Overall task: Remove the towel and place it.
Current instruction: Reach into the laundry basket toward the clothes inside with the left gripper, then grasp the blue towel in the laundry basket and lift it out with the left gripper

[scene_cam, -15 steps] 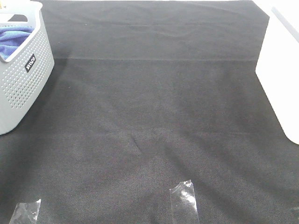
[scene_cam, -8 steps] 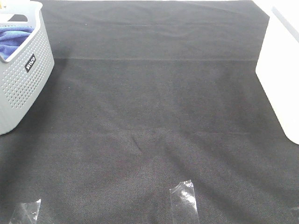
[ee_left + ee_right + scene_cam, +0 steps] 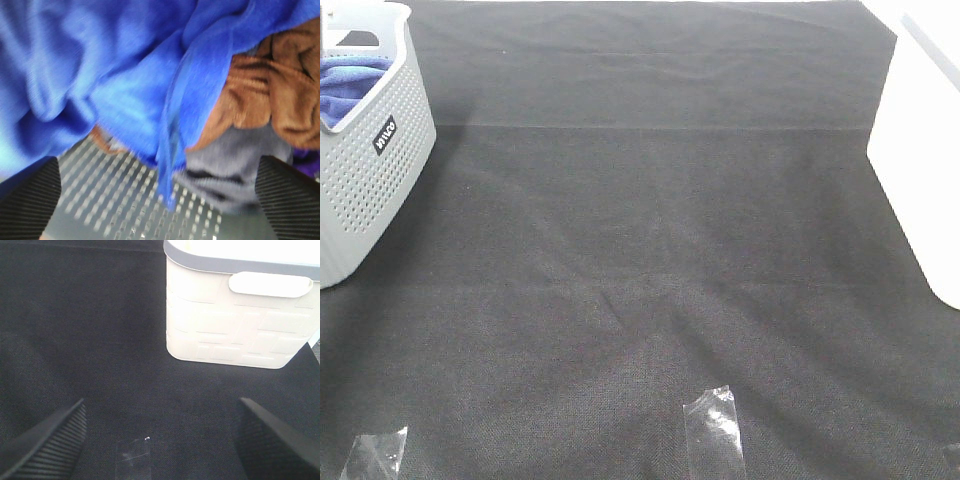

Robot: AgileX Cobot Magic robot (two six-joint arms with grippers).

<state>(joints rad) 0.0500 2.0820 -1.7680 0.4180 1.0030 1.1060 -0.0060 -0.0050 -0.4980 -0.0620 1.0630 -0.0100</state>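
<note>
I've got my left gripper [image 3: 160,200] spread wide close over the towel [image 3: 125,75], bunched in the basket [image 3: 370,190] atop a brown cloth [image 3: 270,85] and a grey cloth [image 3: 230,165], ready, I'd say, to pinch a fold, while my right gripper [image 3: 160,440], likewise spread and empty, hangs near the bin [image 3: 240,320].

Surface [image 3: 650,250] mid-span open between basket [image 3: 370,190] far left and bin [image 3: 920,160] right edge; tape [image 3: 715,430] strips lie flat near front. Inside basket: towel [image 3: 100,65], brown cloth [image 3: 270,95], grey cloth [image 3: 225,165] crowd left hand [image 3: 160,200], perforated plastic just beside
</note>
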